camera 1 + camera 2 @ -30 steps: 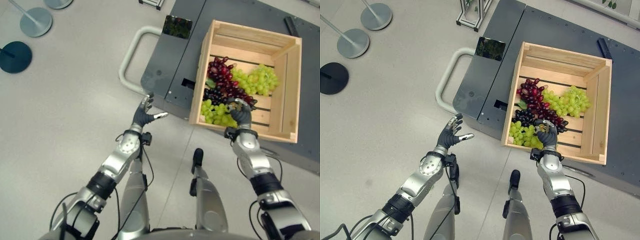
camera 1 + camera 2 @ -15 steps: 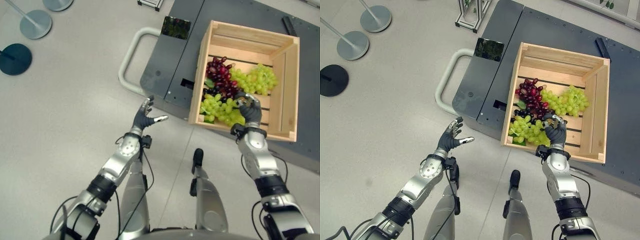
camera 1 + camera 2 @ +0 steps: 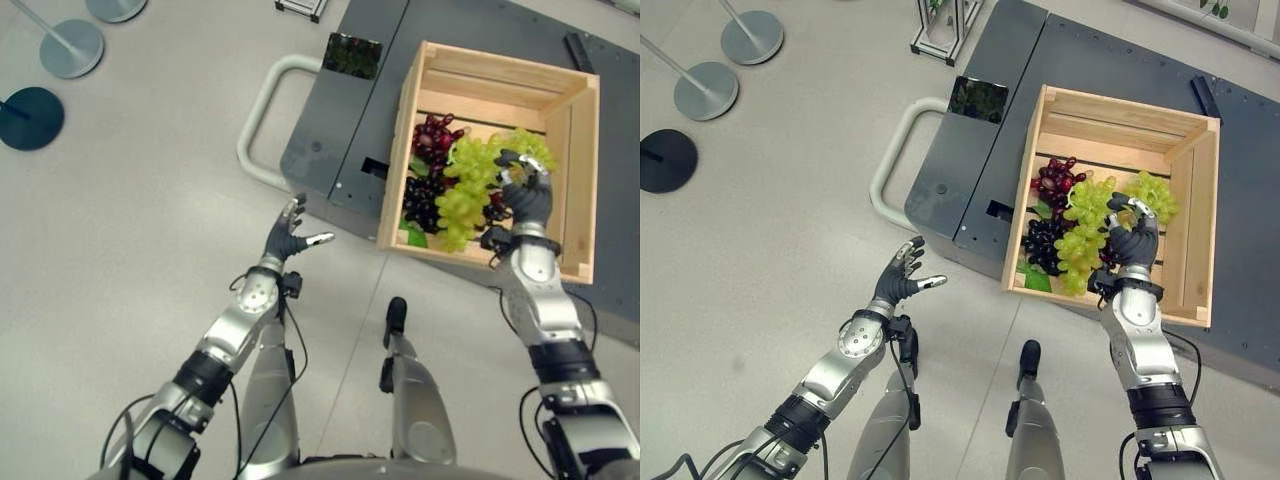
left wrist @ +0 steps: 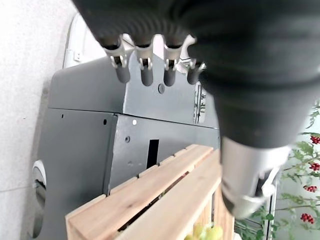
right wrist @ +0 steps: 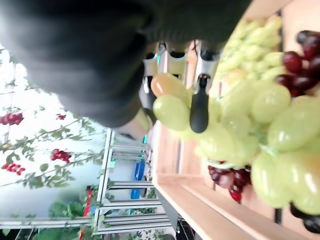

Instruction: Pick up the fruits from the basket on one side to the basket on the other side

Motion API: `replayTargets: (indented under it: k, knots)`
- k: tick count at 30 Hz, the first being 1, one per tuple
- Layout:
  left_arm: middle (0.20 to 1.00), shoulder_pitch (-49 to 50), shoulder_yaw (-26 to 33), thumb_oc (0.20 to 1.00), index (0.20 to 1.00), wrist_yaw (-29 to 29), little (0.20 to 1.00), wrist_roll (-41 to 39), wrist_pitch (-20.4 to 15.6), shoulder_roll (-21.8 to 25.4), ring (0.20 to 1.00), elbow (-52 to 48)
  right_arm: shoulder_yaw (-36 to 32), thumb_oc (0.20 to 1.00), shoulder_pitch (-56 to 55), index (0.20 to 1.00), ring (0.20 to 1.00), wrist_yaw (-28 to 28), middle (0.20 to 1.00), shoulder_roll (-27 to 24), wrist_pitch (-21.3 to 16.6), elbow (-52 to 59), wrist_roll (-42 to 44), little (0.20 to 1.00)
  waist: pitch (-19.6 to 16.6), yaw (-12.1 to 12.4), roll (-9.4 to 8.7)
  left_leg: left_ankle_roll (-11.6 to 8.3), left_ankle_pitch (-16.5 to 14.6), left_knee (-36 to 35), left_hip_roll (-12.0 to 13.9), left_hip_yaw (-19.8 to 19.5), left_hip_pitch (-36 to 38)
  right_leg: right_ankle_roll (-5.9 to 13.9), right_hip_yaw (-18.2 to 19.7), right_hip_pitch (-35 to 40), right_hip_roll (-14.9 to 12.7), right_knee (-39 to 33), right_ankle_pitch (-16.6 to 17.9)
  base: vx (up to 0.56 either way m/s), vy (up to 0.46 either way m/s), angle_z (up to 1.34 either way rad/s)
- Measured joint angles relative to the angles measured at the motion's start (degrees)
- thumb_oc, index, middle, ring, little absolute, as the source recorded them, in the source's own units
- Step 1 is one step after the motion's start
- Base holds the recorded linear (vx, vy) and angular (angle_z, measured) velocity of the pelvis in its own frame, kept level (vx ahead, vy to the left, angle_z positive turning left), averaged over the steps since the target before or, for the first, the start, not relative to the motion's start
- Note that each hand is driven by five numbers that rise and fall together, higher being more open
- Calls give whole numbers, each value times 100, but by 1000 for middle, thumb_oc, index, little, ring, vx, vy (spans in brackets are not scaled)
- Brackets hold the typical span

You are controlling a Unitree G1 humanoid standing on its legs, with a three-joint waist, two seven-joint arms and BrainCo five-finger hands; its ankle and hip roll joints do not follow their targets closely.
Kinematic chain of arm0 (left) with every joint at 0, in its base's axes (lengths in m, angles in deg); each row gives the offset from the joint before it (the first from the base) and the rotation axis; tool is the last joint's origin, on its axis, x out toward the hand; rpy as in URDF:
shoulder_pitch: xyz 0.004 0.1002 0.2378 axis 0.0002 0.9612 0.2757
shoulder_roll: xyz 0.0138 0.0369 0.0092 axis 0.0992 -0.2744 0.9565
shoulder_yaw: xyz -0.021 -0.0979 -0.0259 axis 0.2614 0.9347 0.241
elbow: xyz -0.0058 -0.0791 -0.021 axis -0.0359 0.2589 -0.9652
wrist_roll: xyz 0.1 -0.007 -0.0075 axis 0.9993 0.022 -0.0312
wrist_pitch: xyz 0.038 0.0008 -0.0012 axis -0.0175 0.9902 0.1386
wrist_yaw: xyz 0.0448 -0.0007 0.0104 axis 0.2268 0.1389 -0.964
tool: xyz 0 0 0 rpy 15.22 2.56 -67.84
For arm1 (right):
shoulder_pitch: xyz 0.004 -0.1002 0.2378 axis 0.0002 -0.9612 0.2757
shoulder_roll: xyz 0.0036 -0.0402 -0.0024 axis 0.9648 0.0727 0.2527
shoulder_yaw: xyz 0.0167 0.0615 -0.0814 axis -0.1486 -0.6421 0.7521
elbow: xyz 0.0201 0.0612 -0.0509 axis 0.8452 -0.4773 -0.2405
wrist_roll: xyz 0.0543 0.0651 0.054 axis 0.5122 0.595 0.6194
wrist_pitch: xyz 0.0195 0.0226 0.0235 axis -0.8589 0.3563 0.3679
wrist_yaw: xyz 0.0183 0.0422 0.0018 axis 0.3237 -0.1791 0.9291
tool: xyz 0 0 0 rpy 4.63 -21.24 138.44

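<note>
A: Right robot hand (image 3: 1132, 240)?
B: Clamped on the green grape bunch (image 3: 1083, 228), held above the wooden crate (image 3: 1196, 228) for carrying across

A: Left robot hand (image 3: 902, 277)?
B: Fingers spread, idle over the floor

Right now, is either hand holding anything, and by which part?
The right hand grips a green grape bunch at its upper end, the rest dangling over the wooden crate. The left hand is open, holding nothing.
</note>
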Motion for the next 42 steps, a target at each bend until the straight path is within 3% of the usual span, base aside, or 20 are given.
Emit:
replayTargets:
  k: [8,19,28,42]
  knots:
    - [1000,-268,-21,1000,1000,-5,1000,131,-2,-153,1000,-4,165,200,461,200,200,158,200,-479,48,9,3,200,2,-46,-4,3,-6,11,2,0,97,4,1,103,0,0,3,0,0,0]
    - [1000,-1597,-700,1000,1000,-6,1000,-643,-9,-523,1000,653,1399,200,1682,200,200,348,200,-556,280,-20,186,200,1,-169,-12,4,-8,12,4,42,186,6,55,141,3,42,9,0,0,-1]
    - [1000,-2034,-744,1000,1000,-186,1000,-1020,-15,-591,1000,888,2124,200,2482,200,200,483,200,-561,399,-28,304,200,-4,-296,-21,7,-14,22,7,68,319,4,90,226,1,95,6,2,-1,-2]
    - [1000,-2367,-750,1000,1000,-429,1000,-2343,-169,-1130,1000,1776,2707,200,2778,200,200,439,200,128,488,-398,555,200,-32,-333,-70,4,-46,138,18,76,368,-10,142,273,4,165,-3,0,0,0]
